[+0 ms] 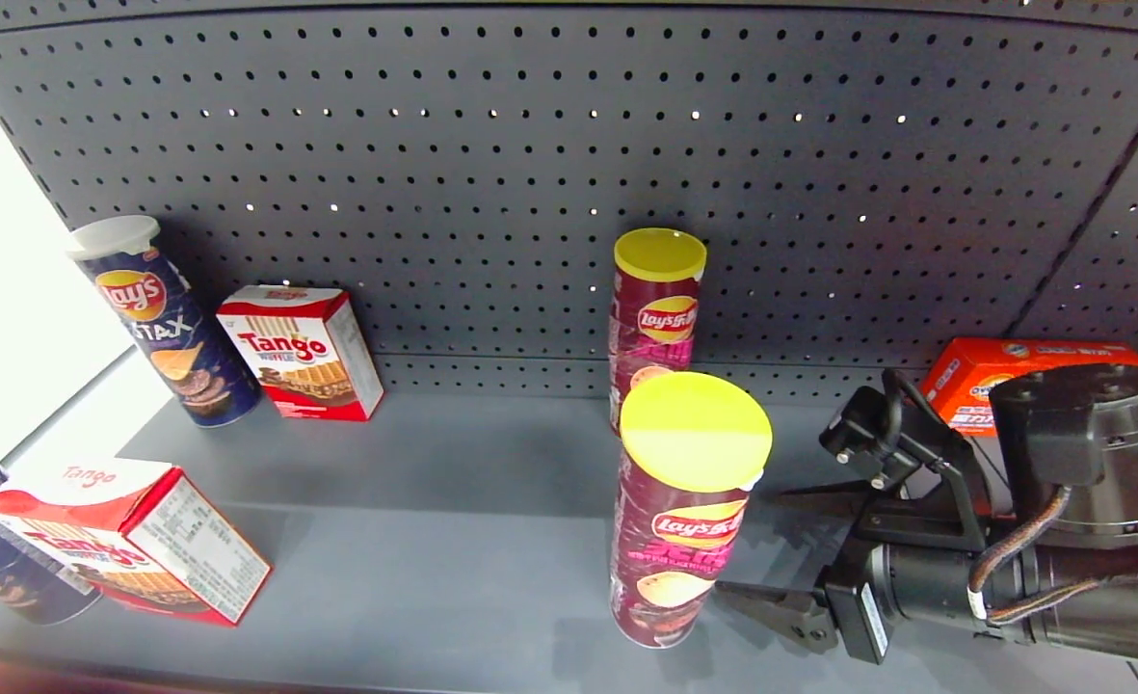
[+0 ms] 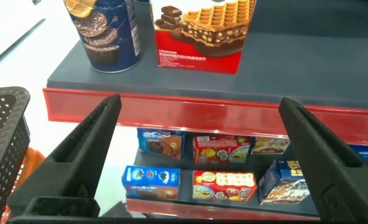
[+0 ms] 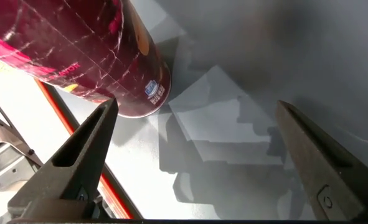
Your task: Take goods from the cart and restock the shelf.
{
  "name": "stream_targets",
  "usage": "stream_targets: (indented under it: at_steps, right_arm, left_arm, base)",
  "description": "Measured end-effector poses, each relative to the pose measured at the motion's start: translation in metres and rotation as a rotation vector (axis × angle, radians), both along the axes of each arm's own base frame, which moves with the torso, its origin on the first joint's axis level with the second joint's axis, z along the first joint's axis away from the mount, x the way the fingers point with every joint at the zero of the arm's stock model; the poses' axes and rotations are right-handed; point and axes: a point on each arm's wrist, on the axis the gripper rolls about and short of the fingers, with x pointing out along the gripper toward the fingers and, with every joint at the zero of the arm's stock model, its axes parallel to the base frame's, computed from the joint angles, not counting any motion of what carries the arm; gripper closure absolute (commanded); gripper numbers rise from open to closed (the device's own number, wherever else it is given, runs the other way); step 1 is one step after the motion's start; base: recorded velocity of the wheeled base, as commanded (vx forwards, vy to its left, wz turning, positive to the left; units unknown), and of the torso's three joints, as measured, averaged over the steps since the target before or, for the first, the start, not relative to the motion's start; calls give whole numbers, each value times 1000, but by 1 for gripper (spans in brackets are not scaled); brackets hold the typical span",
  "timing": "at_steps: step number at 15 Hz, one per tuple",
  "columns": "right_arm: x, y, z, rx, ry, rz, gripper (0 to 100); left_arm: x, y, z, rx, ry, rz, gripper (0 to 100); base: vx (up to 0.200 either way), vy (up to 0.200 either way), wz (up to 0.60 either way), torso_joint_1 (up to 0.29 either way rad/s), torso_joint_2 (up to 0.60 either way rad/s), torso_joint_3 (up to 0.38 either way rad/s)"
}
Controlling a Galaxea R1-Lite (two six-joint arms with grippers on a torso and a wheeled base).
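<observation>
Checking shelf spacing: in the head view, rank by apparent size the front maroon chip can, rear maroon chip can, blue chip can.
Front maroon chip can, nearest the camera.
Blue chip can and rear maroon chip can: alike, unranked.

A dark grey perforated metal back panel (image 1: 491, 125) is rising behind the flat dark grey metal shelf board (image 1: 434, 540), pinpoints of light glinting through its holes. Bright white light (image 1: 10, 318) is flooding in at the left end. A glossy red strip (image 2: 190, 112) is running along the board's front edge.
</observation>
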Motion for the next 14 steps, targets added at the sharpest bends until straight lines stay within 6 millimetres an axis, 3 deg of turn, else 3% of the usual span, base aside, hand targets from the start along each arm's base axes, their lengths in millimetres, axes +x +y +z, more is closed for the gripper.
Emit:
stream_targets:
  at_steps: [5, 7, 9, 11, 14]
  right_arm:
    - [1, 0, 0, 6, -8, -5, 0]
    - [0, -12, 6, 21, -28, -44, 0]
    - [-2, -34, 17, 52, -72, -119, 0]
    - [-8, -67, 34, 97, -151, -248, 0]
    - [-46, -116, 51, 148, -295, -448, 0]
  left_arm:
    - [0, 0, 0, 0, 0, 0, 0]
    - [0, 0, 0, 0, 0, 0, 0]
    - [0, 0, 0, 1, 0, 0, 0]
    - [0, 0, 0, 1, 0, 0, 0]
    - [0, 0, 0, 3, 1, -1, 0]
  base:
    - [0, 0, 0, 0, 0, 0]
    - [0, 0, 0, 0, 0, 0]
    - [0, 0, 0, 0, 0, 0]
    - [0, 0, 0, 0, 0, 0]
    - [0, 0, 0, 0, 0, 0]
